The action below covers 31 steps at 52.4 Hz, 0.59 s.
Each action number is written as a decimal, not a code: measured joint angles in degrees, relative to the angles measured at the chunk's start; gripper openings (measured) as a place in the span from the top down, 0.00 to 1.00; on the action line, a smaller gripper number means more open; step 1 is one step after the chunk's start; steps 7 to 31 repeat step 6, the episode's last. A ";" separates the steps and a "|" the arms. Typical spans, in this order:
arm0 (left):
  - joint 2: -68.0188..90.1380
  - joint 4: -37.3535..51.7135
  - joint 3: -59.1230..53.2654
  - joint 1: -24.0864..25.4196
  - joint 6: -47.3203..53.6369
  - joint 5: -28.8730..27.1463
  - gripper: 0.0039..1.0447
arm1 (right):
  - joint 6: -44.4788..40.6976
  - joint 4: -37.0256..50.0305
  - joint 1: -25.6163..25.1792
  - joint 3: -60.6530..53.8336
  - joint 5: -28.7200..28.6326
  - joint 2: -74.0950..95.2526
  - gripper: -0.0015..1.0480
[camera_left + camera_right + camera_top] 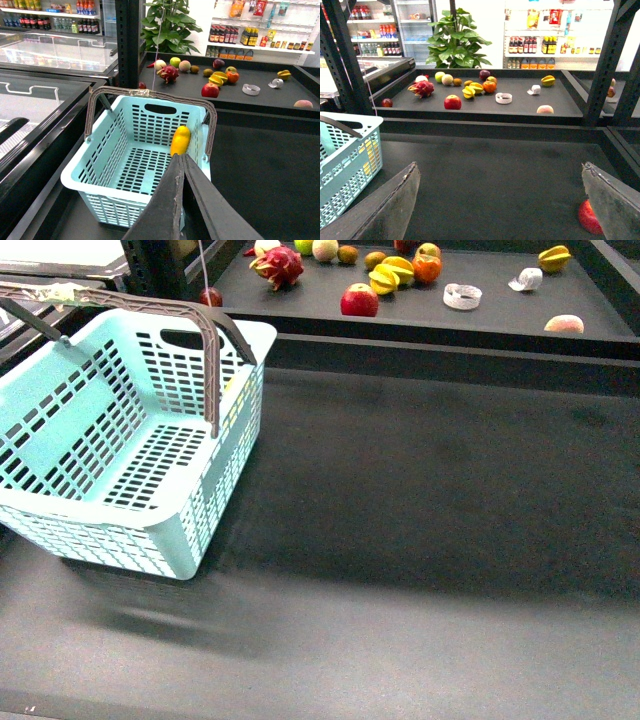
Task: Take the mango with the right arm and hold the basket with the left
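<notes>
The mango seemed already inside the basket, at its three-o'clock wall. Left gripper pressed together, right gripper spread empty; gripping the basket likely came next.

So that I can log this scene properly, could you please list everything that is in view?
basket: one, pale turquoise with grey-brown handles, near left on the dark counter
yellow oval thing: one, at the basket's right wall; unclear what it is
dragon fruit: one, pink-red, rear tray, left
red apple: one, rear tray, middle
star fruits: at least two, yellow, mid-tray and far right
orange-red fruit: one, mid-tray
peach-coloured fruit: one, tray's right front
tape roll: one, white, mid-tray
small fruits: several, green, pale, brown, tray's far edge
red fruit: one, on the counter, partly hidden
left hand: dark, shut, over the basket
right hand: dark, open, above the counter
</notes>
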 joint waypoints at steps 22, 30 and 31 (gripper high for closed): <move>-0.02 -0.02 0.00 0.00 0.02 0.00 0.96 | 0.00 0.00 0.00 0.00 0.02 0.00 0.08; -0.02 -0.02 0.00 0.00 0.02 0.00 0.96 | 0.00 0.00 0.00 0.00 0.02 0.00 0.08; -0.02 -0.02 0.00 0.00 0.02 0.00 0.96 | 0.00 0.00 0.00 0.00 0.02 0.00 0.08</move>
